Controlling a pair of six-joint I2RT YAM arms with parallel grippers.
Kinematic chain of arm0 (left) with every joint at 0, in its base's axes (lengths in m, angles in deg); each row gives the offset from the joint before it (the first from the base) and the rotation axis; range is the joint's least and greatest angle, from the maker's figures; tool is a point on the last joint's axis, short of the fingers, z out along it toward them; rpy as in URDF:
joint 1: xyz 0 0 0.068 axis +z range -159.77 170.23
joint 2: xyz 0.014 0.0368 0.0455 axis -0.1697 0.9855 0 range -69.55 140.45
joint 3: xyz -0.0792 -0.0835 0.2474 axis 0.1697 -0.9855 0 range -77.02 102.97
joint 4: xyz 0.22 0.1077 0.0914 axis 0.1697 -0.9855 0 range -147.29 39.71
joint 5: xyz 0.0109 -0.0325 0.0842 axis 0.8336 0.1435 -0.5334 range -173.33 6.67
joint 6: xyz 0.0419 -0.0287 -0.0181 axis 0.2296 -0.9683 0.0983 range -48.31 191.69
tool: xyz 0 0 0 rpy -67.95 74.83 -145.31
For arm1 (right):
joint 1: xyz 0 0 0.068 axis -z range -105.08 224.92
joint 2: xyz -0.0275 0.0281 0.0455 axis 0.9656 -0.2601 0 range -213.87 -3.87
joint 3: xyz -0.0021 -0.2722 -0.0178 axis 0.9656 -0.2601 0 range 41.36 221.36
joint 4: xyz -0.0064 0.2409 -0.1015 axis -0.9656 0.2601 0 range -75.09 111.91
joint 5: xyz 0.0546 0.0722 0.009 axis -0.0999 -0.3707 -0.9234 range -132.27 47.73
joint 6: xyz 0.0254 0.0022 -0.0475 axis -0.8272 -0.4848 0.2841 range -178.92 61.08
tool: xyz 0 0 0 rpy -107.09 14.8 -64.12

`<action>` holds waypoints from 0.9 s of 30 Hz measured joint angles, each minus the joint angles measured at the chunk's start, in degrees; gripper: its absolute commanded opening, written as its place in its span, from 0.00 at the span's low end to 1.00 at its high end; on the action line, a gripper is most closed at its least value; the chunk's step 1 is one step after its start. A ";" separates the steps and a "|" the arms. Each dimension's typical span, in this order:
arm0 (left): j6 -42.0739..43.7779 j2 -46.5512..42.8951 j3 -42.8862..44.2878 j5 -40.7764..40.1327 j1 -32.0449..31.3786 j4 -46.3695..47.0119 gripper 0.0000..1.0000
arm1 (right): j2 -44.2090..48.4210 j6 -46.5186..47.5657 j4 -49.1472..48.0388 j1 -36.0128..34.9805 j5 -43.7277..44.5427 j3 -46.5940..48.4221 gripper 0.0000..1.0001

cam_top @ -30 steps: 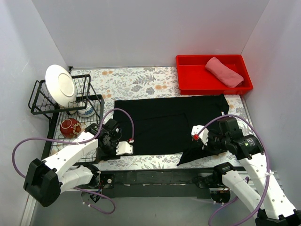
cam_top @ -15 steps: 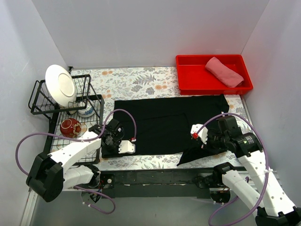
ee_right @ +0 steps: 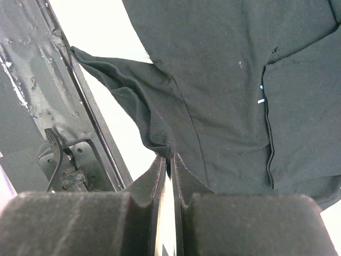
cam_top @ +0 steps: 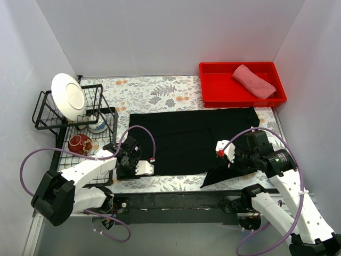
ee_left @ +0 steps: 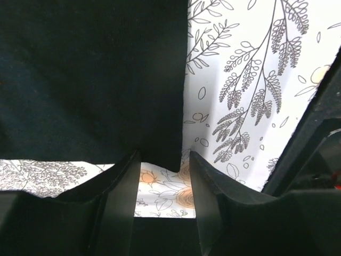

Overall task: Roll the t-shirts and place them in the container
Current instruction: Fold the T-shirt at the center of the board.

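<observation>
A large black t-shirt [cam_top: 186, 138] lies spread flat on the flowered table. Its near right part is lifted into a fold. My right gripper [cam_top: 231, 164] is shut on that bunched fold, and in the right wrist view the fingers [ee_right: 169, 156] pinch the black t-shirt [ee_right: 229, 64] at its hem. My left gripper [cam_top: 124, 169] stands open at the shirt's near left corner. In the left wrist view the corner of the black t-shirt [ee_left: 90, 80] lies between the spread fingertips [ee_left: 162, 157], unclamped. A salmon-pink t-shirt [cam_top: 254, 80] lies rolled in the red tray [cam_top: 216, 88].
A black wire dish rack [cam_top: 109, 120] stands at the left with a white plate [cam_top: 68, 97], a red bowl [cam_top: 80, 144] and a small patterned bowl [cam_top: 97, 127]. A black rail [cam_top: 170, 200] runs along the near edge. White walls close in the sides.
My left gripper has slid a little to the right and come down, onto the shirt's near left corner. The right gripper holds its fold in place.
</observation>
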State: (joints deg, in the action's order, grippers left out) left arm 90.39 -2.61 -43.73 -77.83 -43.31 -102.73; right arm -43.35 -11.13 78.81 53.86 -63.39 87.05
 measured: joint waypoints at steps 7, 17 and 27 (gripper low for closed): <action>1.86 -4.00 -2.99 -2.34 -0.04 2.64 0.00 | 0.00 -0.04 0.04 0.00 0.09 0.20 0.01; -2.29 3.10 2.32 -0.26 0.07 0.48 0.00 | 1.73 -2.03 0.17 0.04 5.92 5.14 0.01; -12.00 4.50 8.46 1.22 0.11 -0.48 0.00 | 2.38 -1.86 -2.86 0.37 14.95 11.56 0.01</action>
State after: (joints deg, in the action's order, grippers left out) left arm 78.39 1.89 -35.27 -76.61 -43.20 -103.21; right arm -40.97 -12.99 75.95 54.23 -48.44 98.61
